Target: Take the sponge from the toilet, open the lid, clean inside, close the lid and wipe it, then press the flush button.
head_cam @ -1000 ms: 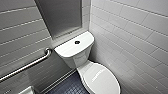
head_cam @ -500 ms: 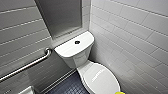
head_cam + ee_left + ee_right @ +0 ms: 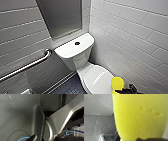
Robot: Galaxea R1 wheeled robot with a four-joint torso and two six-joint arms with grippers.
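Room is free above the closed lid, though a tiled wall crowds it closely (grab bar opposite).

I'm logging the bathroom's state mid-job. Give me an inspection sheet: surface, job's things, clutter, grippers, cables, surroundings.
Surface: lid is down over the bowl, glossy white.
Job's things: sponge is yellow and sits above the lid's right edge; whether they touch cannot be told. Toilet stands in the corner, with the flush button on its tank top.
Clutter: nothing seen.
Grippers: right gripper appears shut on the sponge; the left one is open.
Cables: blue cable on the robot's own arm.
Surroundings: tiled wall, grab bar, dark floor, grey panel behind the tank.
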